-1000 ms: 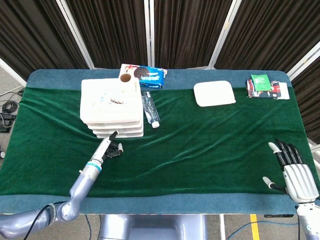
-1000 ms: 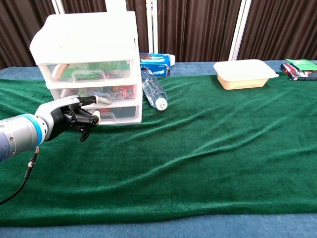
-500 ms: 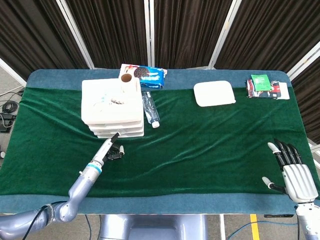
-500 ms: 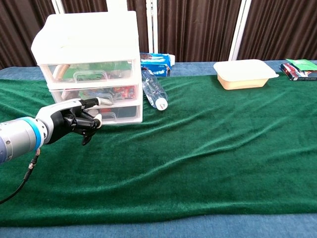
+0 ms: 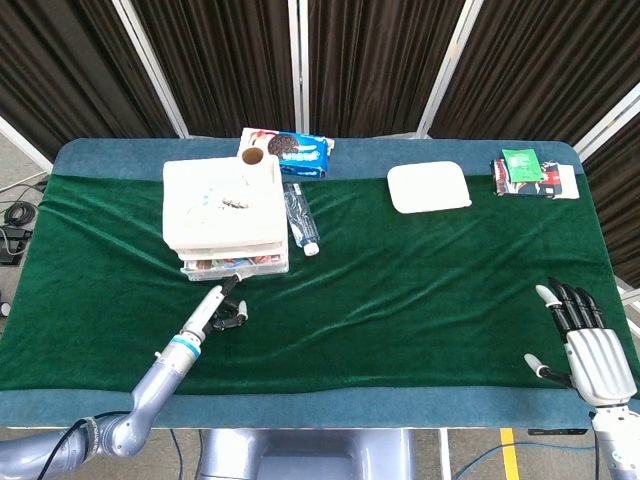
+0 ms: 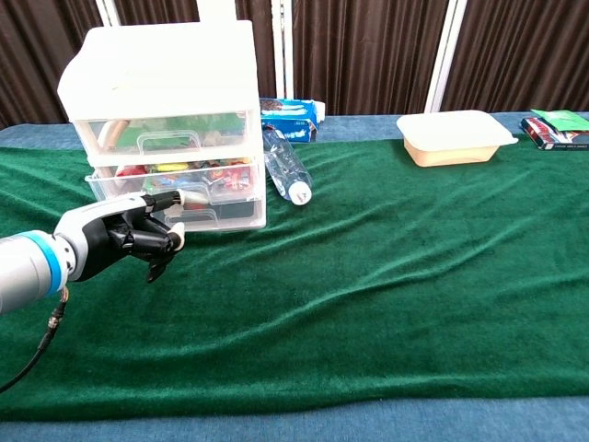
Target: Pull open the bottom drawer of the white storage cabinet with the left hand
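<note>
Left robot hand (image 6: 124, 238) curled at cabinet (image 6: 166, 110) handle, grip unclear; right robot hand (image 5: 585, 335) spread, head-view only.

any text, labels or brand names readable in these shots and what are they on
None can be read.
Blue cookie package: print too blurred to read.
Green and red packets at the far right: lettering too small.
Clear plastic bottle: no legible label.
Packets in the white storage cabinet's drawers: colours only, no readable words.
</note>
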`<state>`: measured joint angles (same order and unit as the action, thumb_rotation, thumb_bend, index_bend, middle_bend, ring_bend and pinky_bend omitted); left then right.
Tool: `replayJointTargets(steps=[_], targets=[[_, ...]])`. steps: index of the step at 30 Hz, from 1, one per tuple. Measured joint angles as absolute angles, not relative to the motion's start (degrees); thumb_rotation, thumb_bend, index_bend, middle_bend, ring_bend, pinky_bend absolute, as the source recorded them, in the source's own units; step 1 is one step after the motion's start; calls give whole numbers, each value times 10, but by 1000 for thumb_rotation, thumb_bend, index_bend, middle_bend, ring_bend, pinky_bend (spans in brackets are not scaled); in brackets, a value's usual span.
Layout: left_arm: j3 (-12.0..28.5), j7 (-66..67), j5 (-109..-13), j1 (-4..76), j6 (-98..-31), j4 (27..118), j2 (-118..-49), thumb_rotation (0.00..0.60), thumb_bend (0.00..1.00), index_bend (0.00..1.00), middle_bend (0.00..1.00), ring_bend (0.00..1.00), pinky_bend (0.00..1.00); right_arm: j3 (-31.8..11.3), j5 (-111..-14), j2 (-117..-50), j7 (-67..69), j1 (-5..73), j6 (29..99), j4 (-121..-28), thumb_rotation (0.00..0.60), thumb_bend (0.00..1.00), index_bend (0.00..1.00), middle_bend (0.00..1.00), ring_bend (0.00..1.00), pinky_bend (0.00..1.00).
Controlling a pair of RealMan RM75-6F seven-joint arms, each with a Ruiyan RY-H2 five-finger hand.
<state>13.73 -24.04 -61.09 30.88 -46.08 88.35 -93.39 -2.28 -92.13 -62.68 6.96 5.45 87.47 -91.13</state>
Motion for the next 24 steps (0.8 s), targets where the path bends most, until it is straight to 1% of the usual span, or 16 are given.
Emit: replayJointTargets(steps=[24], targets=[[112, -281, -662, 286, -474, 895, -922, 600, 764, 140, 897, 767, 721, -23, -920, -627, 67, 55, 873, -912, 600, 73, 44, 0, 0, 0]])
